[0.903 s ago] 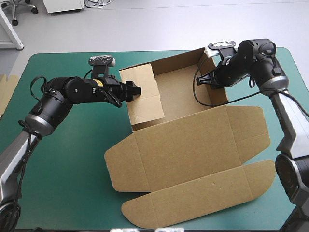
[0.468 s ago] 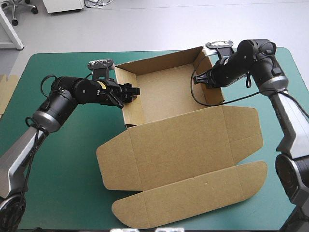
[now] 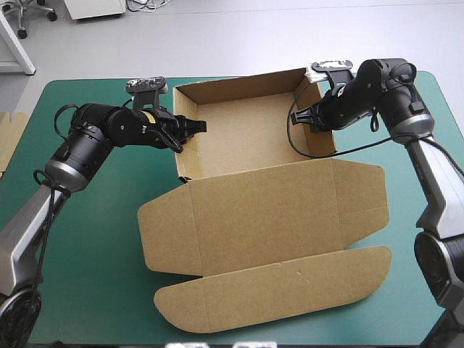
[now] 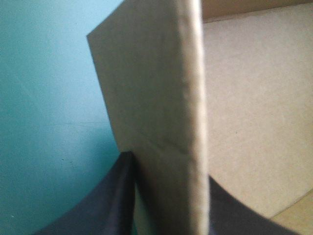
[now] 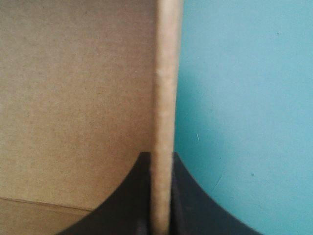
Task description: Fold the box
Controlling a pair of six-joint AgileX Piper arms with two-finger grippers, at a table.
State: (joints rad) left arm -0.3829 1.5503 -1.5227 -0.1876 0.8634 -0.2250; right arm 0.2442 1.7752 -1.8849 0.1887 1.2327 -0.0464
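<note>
Clamping box [image 3: 254, 210] side wall, right jaw; left jaw still closing | left wall raised since earlier

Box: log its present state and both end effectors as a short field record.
box: brown, an open tray with walls raised, on the teal-green table
lid: flat, spread toward the table's near edge
left end effector: still closing on the box, around the left wall
right end effector: shut on the box, clamping the right wall
</note>
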